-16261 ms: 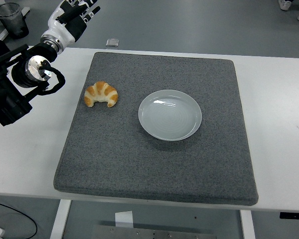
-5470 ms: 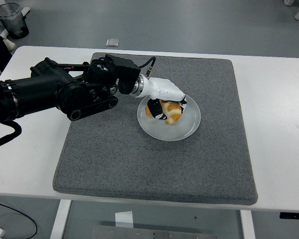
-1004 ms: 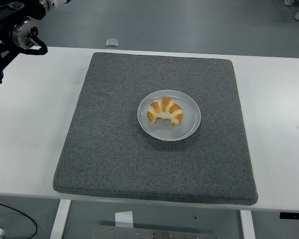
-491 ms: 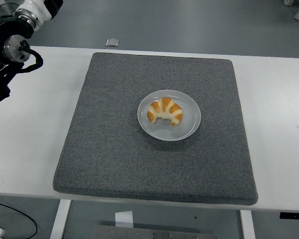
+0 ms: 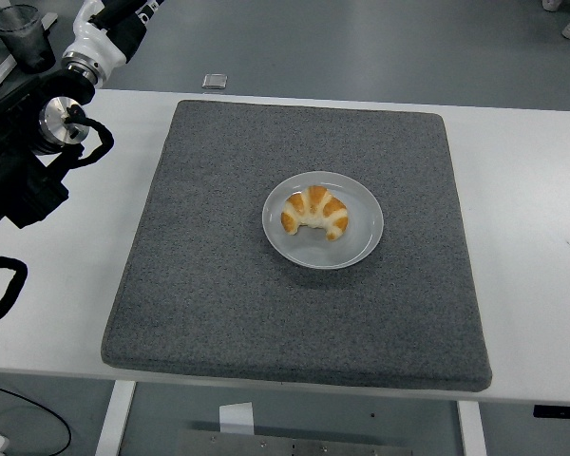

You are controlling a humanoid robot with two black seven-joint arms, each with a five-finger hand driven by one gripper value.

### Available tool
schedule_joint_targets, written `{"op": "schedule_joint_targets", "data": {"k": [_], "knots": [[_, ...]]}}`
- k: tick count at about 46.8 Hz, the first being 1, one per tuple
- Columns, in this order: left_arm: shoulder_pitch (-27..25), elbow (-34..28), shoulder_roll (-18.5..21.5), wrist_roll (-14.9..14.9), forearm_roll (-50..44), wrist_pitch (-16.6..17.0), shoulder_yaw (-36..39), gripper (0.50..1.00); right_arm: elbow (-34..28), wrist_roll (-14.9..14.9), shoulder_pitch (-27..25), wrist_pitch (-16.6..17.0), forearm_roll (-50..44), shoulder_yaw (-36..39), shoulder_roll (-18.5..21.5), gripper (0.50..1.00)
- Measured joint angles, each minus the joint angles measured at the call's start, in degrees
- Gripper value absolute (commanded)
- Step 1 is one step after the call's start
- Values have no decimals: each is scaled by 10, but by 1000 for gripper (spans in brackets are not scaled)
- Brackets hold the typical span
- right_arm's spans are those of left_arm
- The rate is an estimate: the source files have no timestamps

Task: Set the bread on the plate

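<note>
Golden croissant (image 5: 314, 212) lies inside pale grey plate (image 5: 359, 249), mid grey felt mat (image 5: 218, 304), white table (image 5: 532, 209) beneath. Placement step looks complete; nothing left but to keep arm clear. Left arm (image 5: 38, 152) at far left edge, hand cropped at top, finger state cannot tell. No readable writing or labels

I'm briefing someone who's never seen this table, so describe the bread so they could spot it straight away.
Start from the big grey mat covering most of the white table. Near its middle sits a round pale plate, and the bread lies on it. It is a curved, golden-brown croissant shape with paler stripes, the only food in view.
</note>
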Motion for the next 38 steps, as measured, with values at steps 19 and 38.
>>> {"op": "schedule_joint_targets", "data": {"k": [19, 38], "knots": [[4, 67, -54, 2, -11, 3, 1, 1000, 8, 0, 0, 21, 3, 2, 0, 932], [4, 93, -94, -5, -29, 10, -2, 1000, 7, 0, 0, 31, 3, 4, 0, 932]]}}
